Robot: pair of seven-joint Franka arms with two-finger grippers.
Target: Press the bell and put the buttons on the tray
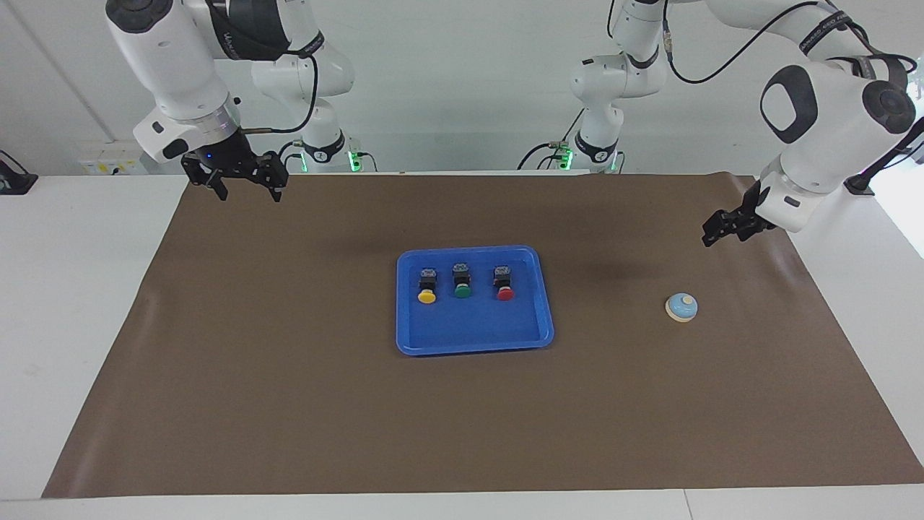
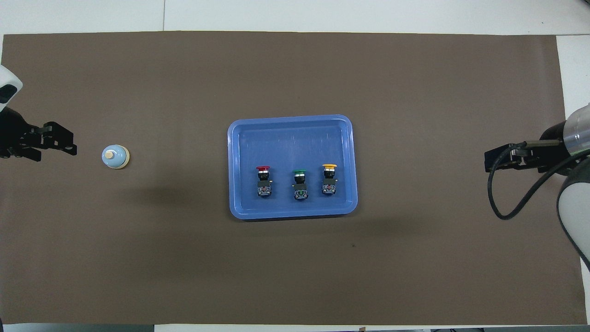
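Both arms were seen to be built of glossy white rounded segments with dark grey circular caps at the joints. A black band carrying small white lettering was noted around one upper link of each arm. Black cables were looped loosely along the links and down to the wrists. Green lights were seen at the two bases. Each wrist was ended by a black tool, the left tool (image 1: 723, 229) and the right tool (image 1: 245, 183), of angular linked parts.
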